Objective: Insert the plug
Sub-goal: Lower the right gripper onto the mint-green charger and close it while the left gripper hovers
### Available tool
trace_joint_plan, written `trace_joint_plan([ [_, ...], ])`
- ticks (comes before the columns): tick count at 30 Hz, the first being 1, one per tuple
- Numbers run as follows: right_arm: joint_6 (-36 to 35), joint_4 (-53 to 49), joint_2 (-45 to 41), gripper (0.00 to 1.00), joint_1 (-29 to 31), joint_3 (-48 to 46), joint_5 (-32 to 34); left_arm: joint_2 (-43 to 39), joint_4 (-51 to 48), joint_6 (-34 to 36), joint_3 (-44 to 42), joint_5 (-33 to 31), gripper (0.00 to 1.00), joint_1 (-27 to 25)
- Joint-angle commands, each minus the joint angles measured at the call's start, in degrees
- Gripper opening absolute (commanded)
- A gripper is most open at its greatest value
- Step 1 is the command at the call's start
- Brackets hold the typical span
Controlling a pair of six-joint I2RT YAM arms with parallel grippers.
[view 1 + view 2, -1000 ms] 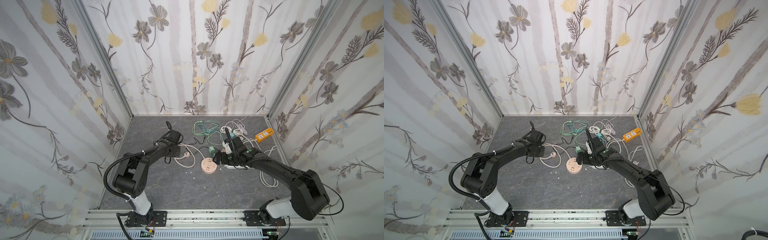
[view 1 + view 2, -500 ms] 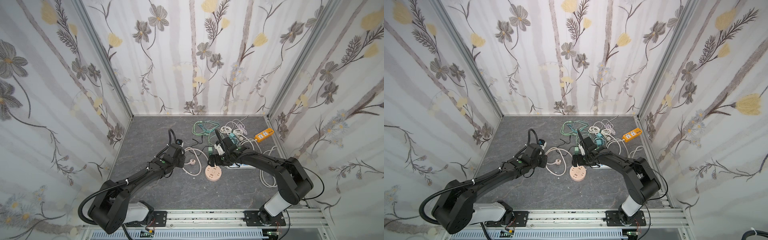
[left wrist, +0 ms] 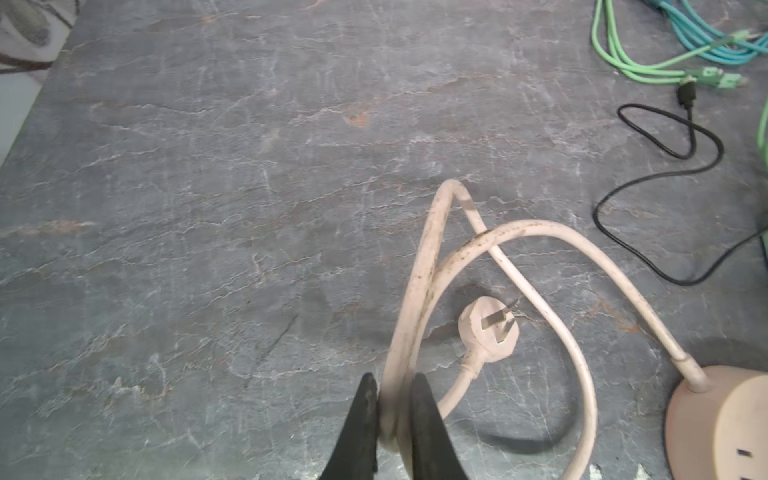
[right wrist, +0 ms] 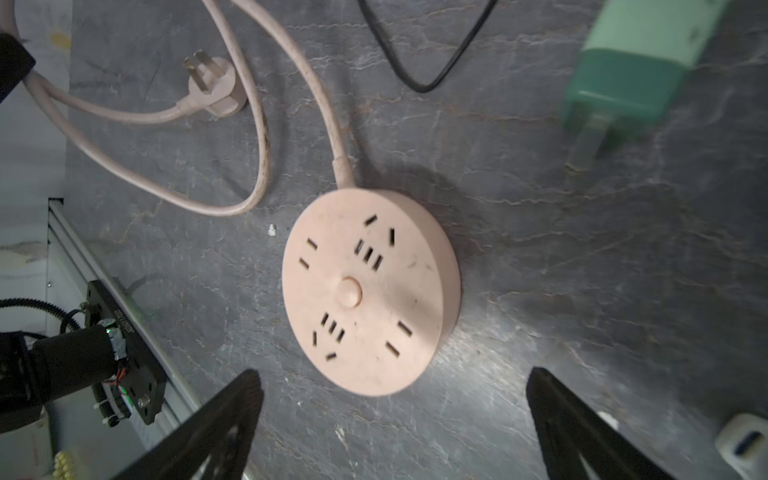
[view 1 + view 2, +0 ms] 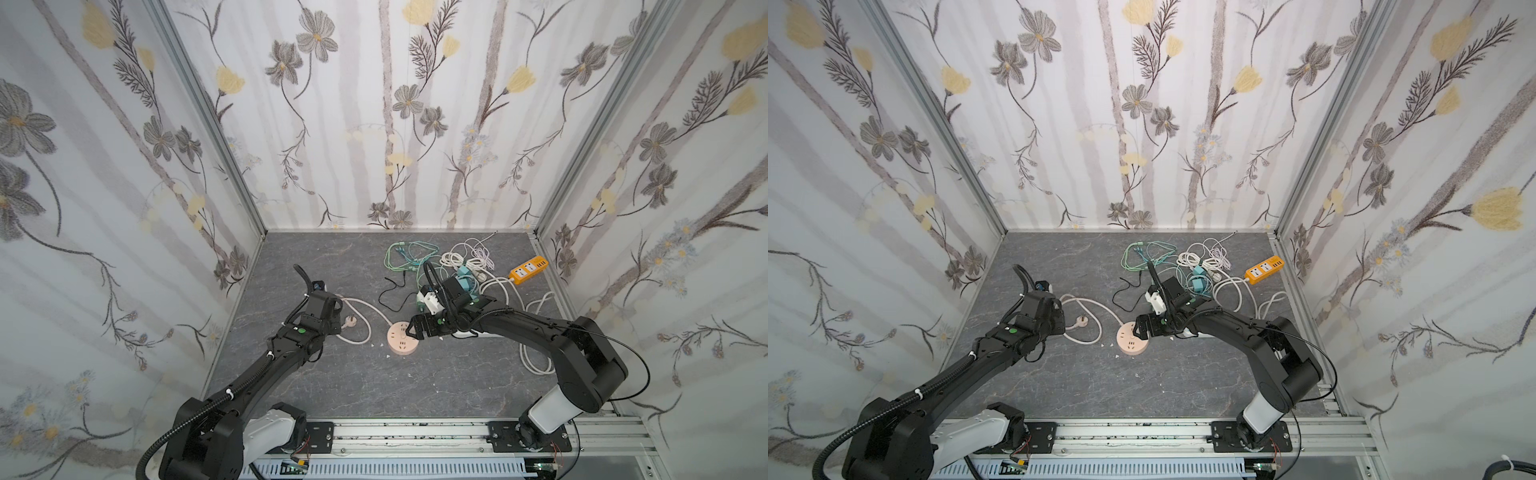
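Left wrist view has my left gripper [image 3: 394,415] pinched almost shut on the pale pink rubber cord [image 3: 419,270], which is clamped between both black fingers [image 3: 357,428]. That cord's flat round pale pink plug [image 3: 490,328] lies loose on the grey stone-patterned bench [image 3: 208,208] just beyond my fingers, prongs bared, inside a loop of its own cord. In both top views it sits near the bench's middle, a little toward the left edge, near but apart from the round pale pink socket hub [image 5: 402,343]. My right gripper [image 4: 392,374] hangs over that hub, jaws spread wide, holding nothing. A green charger block [image 4: 631,75] and a thin black cable [image 4: 415,62] lie near the hub, toward the far edge.
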Motion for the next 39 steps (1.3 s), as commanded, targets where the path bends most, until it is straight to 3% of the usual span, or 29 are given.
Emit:
trace_joint_plan([
  [1, -2.6, 0.3, 2.8, 0.99, 1.6, 3.2, -3.3, -1.0, -0.4, -2.0, -0.5, -0.1, 0.09, 2.2],
  [9, -5.8, -5.1, 11.6, 0.99, 6.1, 14.5, -4.0, 1.0, 2.2, -2.3, 0.3, 4.4, 0.10, 10.9],
  [13, -7.0, -7.5, 14.3, 0.99, 8.9, 18.6, -3.8, 2.3, 1.9, -2.9, 1.3, 5.8, 0.11, 11.9],
  [16, -6.9, -7.5, 13.7, 0.99, 9.3, 19.5, -1.9, 1.8, -0.9, -4.4, 1.4, 3.2, 0.13, 12.2],
  [20, -5.6, -4.8, 9.3, 0.99, 9.0, 17.4, 3.5, 1.5, -3.7, -5.5, 2.1, 1.4, 0.12, 13.0],
  [24, -0.7, -5.2, 3.8, 0.99, 6.9, 14.9, 15.2, -0.2, -8.9, -8.1, 3.1, 0.1, 0.12, 13.0],
  [30, 3.3, -9.6, 2.6, 0.96, -1.6, 14.6, 23.7, 0.7, -9.5, -9.1, 4.8, 0.3, 0.43, 13.1],
  [33, 2.1, -13.7, 5.1, 0.95, -2.9, 18.1, 26.5, 1.9, -12.6, -10.7, 8.7, -0.4, 0.77, 13.0],
  [35, 1.3, -17.1, 8.1, 0.93, -3.0, 21.7, 28.5, 1.1, -13.2, -11.0, 10.1, -1.7, 0.89, 12.7],
  [36, 1.4, -18.9, 9.9, 0.93, -2.9, 23.6, 29.8, 0.9, -13.6, -10.7, 11.2, -2.6, 1.00, 12.0],
  [39, 0.8, -20.2, 14.3, 0.88, -3.0, 27.1, 31.4, 1.6, -15.1, -10.5, 14.8, -5.2, 1.00, 8.4],
])
